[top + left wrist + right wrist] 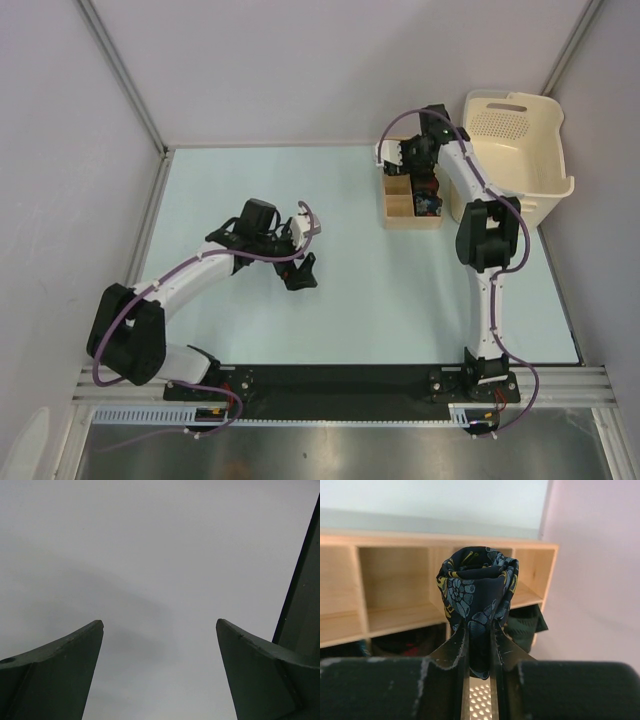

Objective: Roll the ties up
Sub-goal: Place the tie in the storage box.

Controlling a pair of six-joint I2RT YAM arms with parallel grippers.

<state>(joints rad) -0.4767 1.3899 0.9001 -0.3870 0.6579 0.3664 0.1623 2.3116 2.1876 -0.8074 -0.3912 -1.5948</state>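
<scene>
My right gripper (479, 630) pinches a rolled navy floral tie (477, 587), its fingers pressed against the roll's sides, and holds it upright just in front of the open compartments of the box (395, 585). Another dark tie (525, 626) sits in a lower compartment on the right. My left gripper (160, 625) is spread wide over the table (250, 180), well apart from the box.

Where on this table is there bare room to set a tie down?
Table is bare between the left arm and right arm, and across the far strip left of the box. Crowded at far right: box beside basket, right arm over the box holding a tie; lower box slots hold other ties.
</scene>
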